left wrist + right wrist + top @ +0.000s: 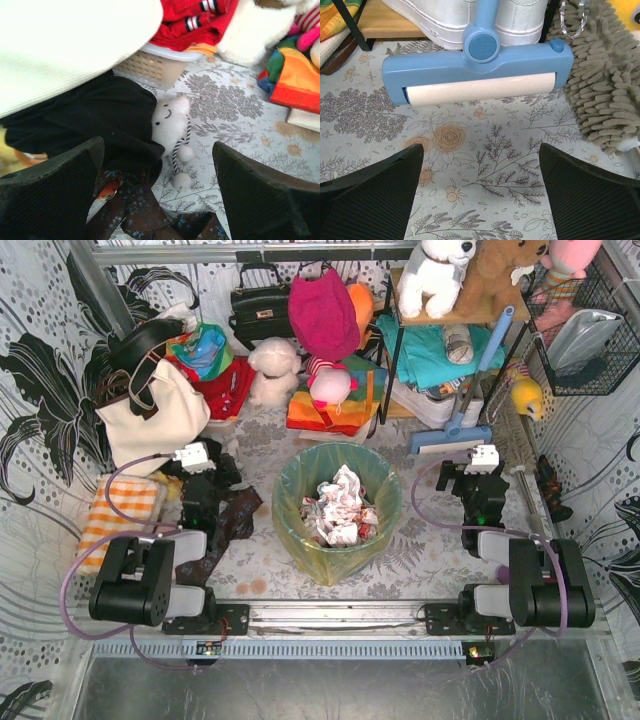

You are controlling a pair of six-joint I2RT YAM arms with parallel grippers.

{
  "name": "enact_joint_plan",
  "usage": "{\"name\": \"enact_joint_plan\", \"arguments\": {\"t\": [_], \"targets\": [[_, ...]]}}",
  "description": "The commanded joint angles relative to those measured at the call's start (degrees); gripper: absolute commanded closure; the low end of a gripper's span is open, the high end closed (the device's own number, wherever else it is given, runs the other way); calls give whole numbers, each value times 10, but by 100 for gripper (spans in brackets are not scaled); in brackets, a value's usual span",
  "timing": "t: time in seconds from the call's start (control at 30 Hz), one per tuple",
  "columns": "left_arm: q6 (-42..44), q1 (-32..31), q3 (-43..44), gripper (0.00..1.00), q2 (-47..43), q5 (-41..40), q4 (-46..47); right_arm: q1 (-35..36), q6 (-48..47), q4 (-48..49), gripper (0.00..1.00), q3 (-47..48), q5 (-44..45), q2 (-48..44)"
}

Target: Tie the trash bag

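The trash bag is thin yellow plastic lining a teal round bucket in the middle of the table, open at the top, with crumpled white-and-red paper inside. It shows only in the top view. My left gripper is open and empty to the left of the bucket, over dark cloth; its jaws stand wide apart. My right gripper is open and empty to the right of the bucket, above the bare floral tablecloth.
A cream canvas tote and a white basket stand left. A small white plush lies ahead of the left fingers. A blue lint roller and a tan chenille mop head lie ahead of the right gripper. Toys and clothes crowd the back.
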Motion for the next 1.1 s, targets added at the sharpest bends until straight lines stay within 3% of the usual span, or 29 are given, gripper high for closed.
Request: {"name": "enact_joint_plan", "arguments": {"t": [0.0, 0.2, 0.3, 0.6, 0.8, 0.97, 1.07], "targets": [[-20, -10, 25, 2, -48, -70, -62, -3, -2, -115, 3, 44, -1, -47], [-103, -17, 108, 2, -83, -92, -223, -3, 19, -244, 3, 98, -5, -97], [-189, -18, 163, 2, -98, -107, -345, -3, 45, -312, 3, 134, -11, -116], [-231, -18, 307, 2, -160, 16, -623, -3, 110, -581, 1, 267, -36, -159], [-242, -18, 399, 2, -180, 105, -772, -3, 153, -669, 3, 333, -125, -172], [-254, -18, 479, 0, -188, 124, -896, -3, 179, -728, 1, 388, -164, -182], [-277, -20, 521, 2, -191, 156, -961, -3, 181, -770, 7, 432, -218, -176]]}}
